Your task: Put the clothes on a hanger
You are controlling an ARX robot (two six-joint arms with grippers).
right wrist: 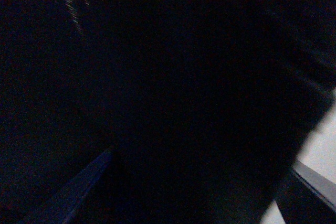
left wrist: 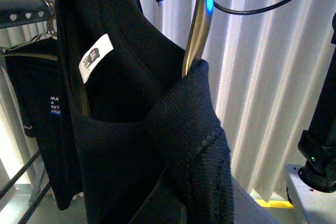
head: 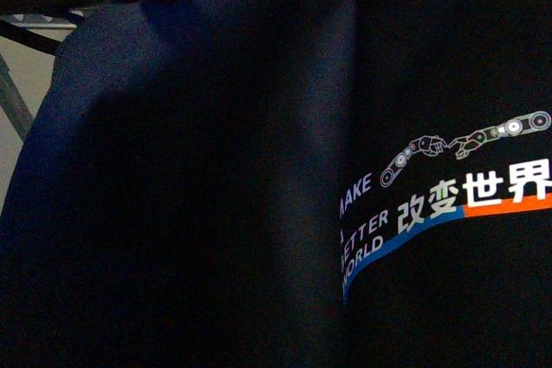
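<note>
The black T-shirt [head: 216,196] hangs close before the front camera and fills that view; its white "MAKE A BETTER WORLD" print, Chinese characters, blue-orange stripe and small robot arms show at the right. In the left wrist view its ribbed collar [left wrist: 184,124] with a white label [left wrist: 96,57] is draped over the curved bar of a clothes hanger. This brass-coloured bar [left wrist: 197,30] rises out of the neck opening. The rack's rail [left wrist: 21,13] with heart holes is beyond the shirt. The right wrist view is dark.
A second black printed T-shirt [left wrist: 37,114] hangs on a wire hanger from the rail. The rack's lower bars [left wrist: 21,179] run below it. White pleated curtains [left wrist: 262,77] stand behind. A black arm base [left wrist: 320,145] stands beside. Dark rack bars [head: 26,36] show in the front view.
</note>
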